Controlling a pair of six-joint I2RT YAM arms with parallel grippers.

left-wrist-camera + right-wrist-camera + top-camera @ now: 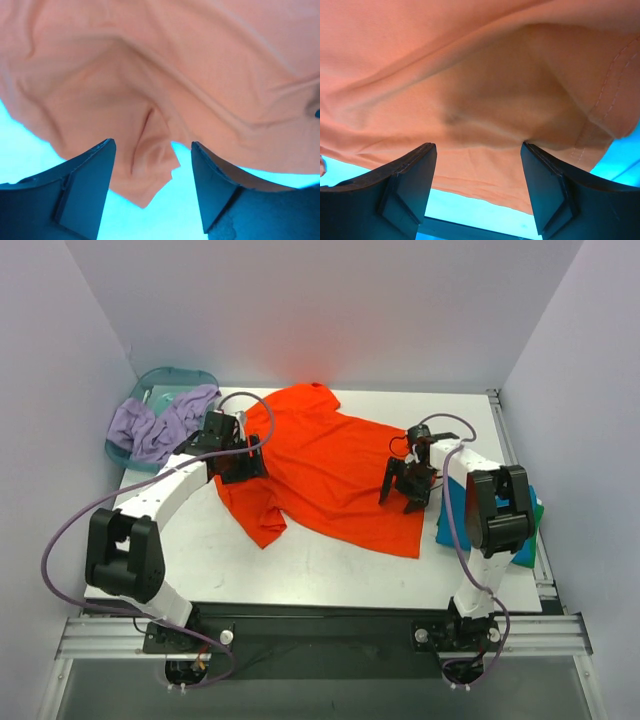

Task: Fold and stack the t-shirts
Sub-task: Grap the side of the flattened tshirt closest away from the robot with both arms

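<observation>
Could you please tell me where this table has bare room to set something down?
Widest: the near strip of table, between the orange t-shirt and the near edge. Smaller: the far right corner, behind the right gripper. Crowded: the basin with lavender cloth far left, the folded t-shirts at the right edge.

A white table (330,575) fills the middle of the top view; an orange-red t-shirt (330,465) lies spread and rumpled over its centre, one sleeve toward the lower left, the other toward the top of the frame; at the right edge sits a folded teal-blue t-shirt (452,520), a green one (538,512) showing at its far side; at the upper left corner stands a translucent teal basin (170,378), a lilac cloth (155,428) draped over its rim.
</observation>
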